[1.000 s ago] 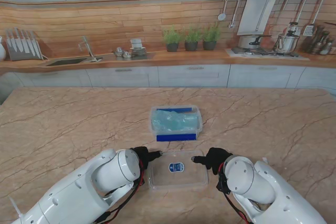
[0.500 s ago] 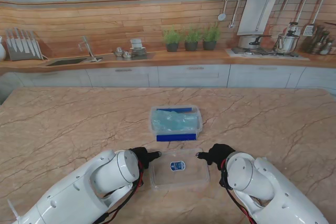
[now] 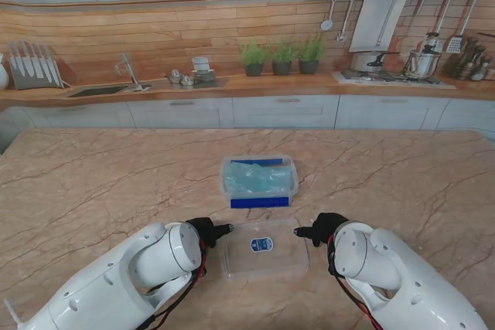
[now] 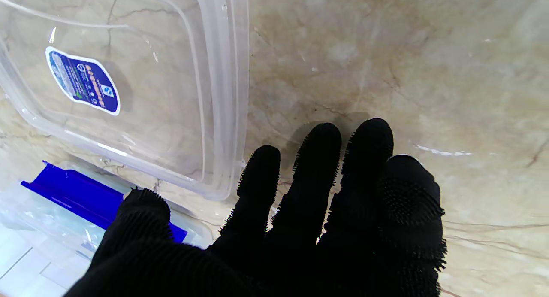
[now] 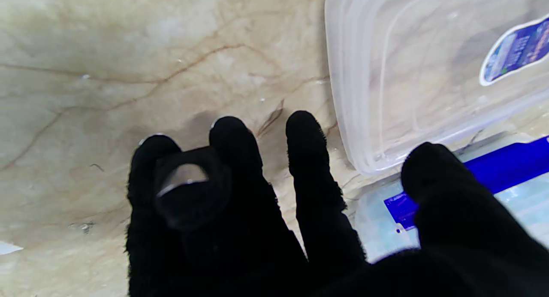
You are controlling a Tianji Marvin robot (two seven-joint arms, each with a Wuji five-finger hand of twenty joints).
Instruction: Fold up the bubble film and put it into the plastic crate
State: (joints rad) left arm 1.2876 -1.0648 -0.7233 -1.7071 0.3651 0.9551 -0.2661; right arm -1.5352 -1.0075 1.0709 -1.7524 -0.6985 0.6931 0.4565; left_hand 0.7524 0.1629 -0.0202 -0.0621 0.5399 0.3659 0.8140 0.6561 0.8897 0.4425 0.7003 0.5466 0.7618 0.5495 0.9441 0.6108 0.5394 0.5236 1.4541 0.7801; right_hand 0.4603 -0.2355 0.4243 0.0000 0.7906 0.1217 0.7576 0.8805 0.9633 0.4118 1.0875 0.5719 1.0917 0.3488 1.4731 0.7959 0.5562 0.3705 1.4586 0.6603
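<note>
Bubble film [image 3: 257,178]: lies bunched inside the plastic crate [image 3: 259,162], already put away.
Lid [image 3: 263,250]: flat on the table [image 3: 93,175], just nearer to me than the crate, not on it.
Change: over the last second both hands drew back from the lid's two ends; the lid shifted slightly.
Left hand [image 3: 207,231]: beside the lid's left end, fingers [image 4: 315,159] spread, holding nothing.
Right hand [image 3: 322,228]: beside its right end, fingers [image 5: 306,146] loosely apart, empty.
Meaning: the film is stowed, but the lid is still off; hands appear to be getting set to pick it up.
</note>
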